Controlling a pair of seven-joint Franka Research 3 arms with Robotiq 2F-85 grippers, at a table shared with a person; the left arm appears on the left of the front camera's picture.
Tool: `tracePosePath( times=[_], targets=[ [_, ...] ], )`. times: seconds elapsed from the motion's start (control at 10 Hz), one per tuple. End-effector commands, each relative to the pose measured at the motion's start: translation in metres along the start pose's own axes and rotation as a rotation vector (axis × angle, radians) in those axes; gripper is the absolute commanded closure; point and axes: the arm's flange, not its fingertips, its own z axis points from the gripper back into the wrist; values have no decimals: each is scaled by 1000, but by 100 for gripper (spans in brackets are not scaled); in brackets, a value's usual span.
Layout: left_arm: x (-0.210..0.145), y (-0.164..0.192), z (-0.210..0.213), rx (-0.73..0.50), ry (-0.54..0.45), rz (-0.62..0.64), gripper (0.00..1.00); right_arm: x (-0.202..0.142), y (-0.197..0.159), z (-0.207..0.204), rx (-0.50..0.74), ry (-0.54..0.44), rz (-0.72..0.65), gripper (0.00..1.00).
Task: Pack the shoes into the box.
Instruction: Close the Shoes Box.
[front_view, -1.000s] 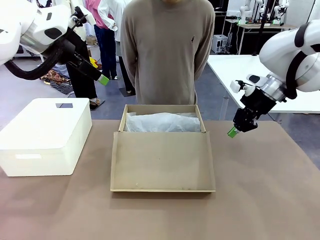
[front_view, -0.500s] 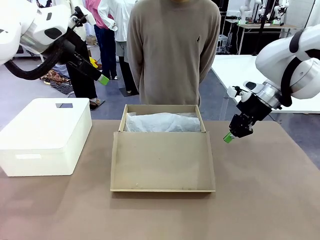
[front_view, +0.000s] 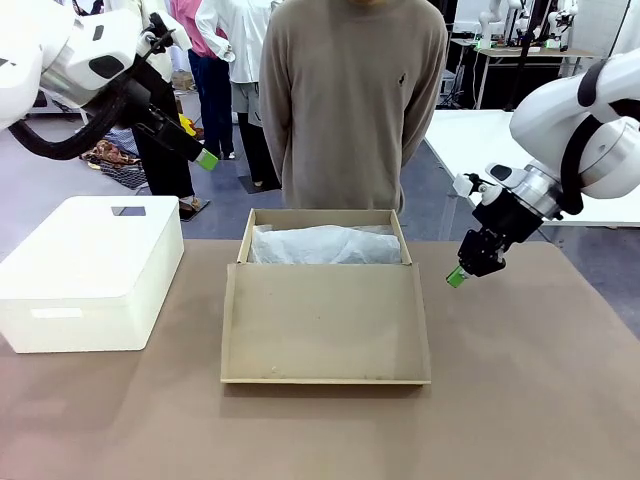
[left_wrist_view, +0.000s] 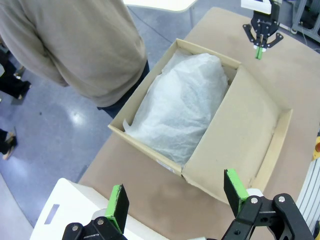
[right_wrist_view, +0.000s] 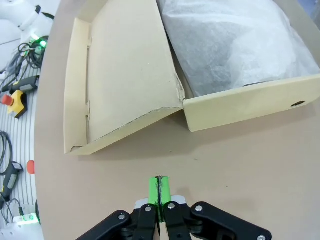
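Observation:
The box stands open at the table's middle, its flap lid lying flat toward me. White tissue paper fills the box; the shoes are hidden. My right gripper hangs shut and empty just off the box's right side, low over the table. In the right wrist view its pads are pressed together, facing the box's side wall and lid. My left gripper is raised high at the far left. The left wrist view has it open and empty, looking down on the tissue.
A white plastic bin with a lid sits on the table's left. A person in a beige sweater stands close behind the box at the far edge. Bare brown table lies in front of the lid and to the right.
My right gripper moved left and down toward the box's right side, then held still. The person shifted slightly to the right. The left arm has not moved.

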Motion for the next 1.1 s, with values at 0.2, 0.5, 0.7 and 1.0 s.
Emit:
tracePosePath(
  times=[0.2, 0.5, 0.7, 1.0],
  targets=[
    [-2, 2, 0, -17, -15, -8, 0, 2, 2, -28, 59, -18, 29, 100],
    [-2, 2, 0, -17, -15, -8, 0, -3, 4, -48, 91, -27, 30, 100],
    [-2, 2, 0, -17, -15, -8, 0, -7, 6, -60, 113, -46, 30, 100],
    [-2, 2, 0, -17, -15, -8, 0, -5, 7, -74, 135, -71, 34, 100]
  ],
)
